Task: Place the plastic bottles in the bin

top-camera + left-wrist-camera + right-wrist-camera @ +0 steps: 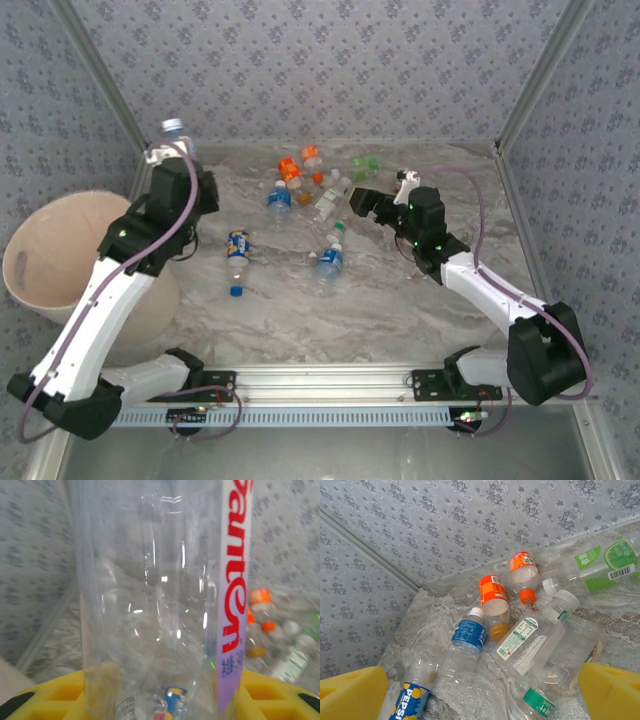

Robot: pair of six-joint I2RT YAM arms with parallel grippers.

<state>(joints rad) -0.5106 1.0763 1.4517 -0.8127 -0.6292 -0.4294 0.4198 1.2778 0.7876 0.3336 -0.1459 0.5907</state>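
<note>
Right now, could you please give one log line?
left gripper: shut on bottle; right gripper: open above bottles; bin: beside left arm

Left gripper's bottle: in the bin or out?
Out. The left gripper holds the bottle aloft, apart from the bin, not inside it.

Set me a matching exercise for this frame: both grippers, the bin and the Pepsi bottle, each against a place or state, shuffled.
Column one
1. left gripper
2. right gripper
3. bin
4. Pepsi bottle

Column two
A. lying on the table, toward its left side
B. open, facing the bottle pile
C. pale pink, at the far left
D. shut on a clear bottle, held up

Pairs: 1-D, 2-B, 3-C, 4-A
</note>
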